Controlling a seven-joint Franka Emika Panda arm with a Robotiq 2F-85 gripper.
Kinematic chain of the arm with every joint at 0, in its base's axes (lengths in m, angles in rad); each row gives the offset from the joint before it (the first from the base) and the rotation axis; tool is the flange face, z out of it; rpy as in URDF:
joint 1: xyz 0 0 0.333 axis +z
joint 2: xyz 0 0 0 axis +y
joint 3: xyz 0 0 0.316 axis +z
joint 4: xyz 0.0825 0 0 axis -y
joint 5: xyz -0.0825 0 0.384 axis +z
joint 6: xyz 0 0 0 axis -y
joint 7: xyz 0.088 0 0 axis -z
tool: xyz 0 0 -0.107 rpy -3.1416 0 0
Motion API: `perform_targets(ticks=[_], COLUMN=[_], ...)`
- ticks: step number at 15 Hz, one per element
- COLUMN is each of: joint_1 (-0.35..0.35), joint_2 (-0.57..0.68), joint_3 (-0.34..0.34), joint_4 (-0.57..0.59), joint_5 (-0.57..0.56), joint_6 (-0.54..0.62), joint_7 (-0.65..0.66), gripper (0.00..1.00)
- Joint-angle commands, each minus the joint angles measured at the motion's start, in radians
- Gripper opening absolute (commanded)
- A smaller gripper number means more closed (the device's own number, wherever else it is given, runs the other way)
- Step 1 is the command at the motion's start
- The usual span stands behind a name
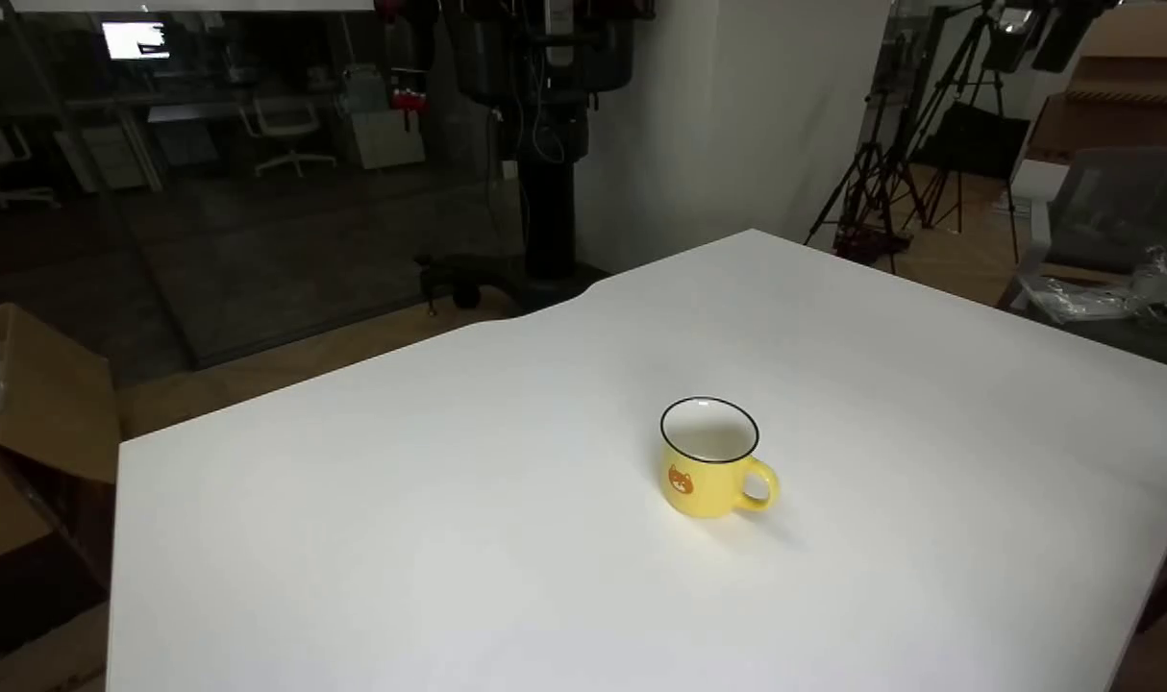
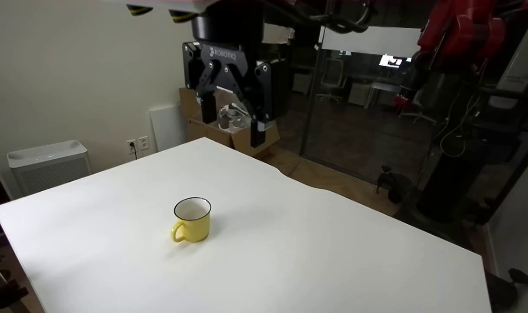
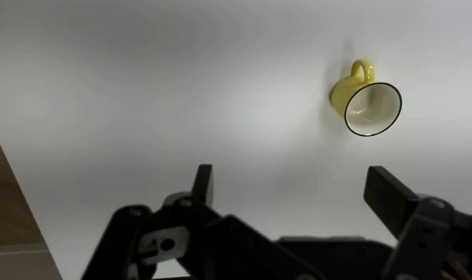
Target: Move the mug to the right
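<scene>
The yellow mug (image 1: pixel 707 487) with a dark rim, whitish inside and a small fox-like print stands upright on the white table. It also shows in an exterior view (image 2: pixel 195 228), with its handle to the left there. In the wrist view the mug (image 3: pixel 362 102) is at the upper right, with its handle toward the top. My gripper (image 2: pixel 233 123) is open and empty, high above the table and apart from the mug. In the wrist view the gripper's fingers (image 3: pixel 289 181) are wide apart with only table between them, and the mug lies beyond the right finger. The gripper is at the top right edge in an exterior view.
The white table (image 1: pixel 401 500) has a wavy edge on one side. An open cardboard box (image 1: pixel 60 394) stands on the floor beside it. A dark robot stand (image 2: pixel 451 174) with a red arm (image 2: pixel 468 30) is past the wavy edge. A white appliance (image 2: pixel 51 167) stands by the wall.
</scene>
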Motion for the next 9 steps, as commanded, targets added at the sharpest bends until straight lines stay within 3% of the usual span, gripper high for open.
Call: perform_targets(ticks=[1,5,9], joint_1=[-0.010,0.009,0.044], joint_2=[0.012,0.120,0.281], joint_3=[0.014,0.021,0.031], joint_4=[-0.009,0.015,0.089], joint_5=[0.014,0.029,0.126], joint_6=[0.094,0.276,0.194], joint_7=[0.009,-0.003,-0.056], gripper=[1.00,1.00,1.00])
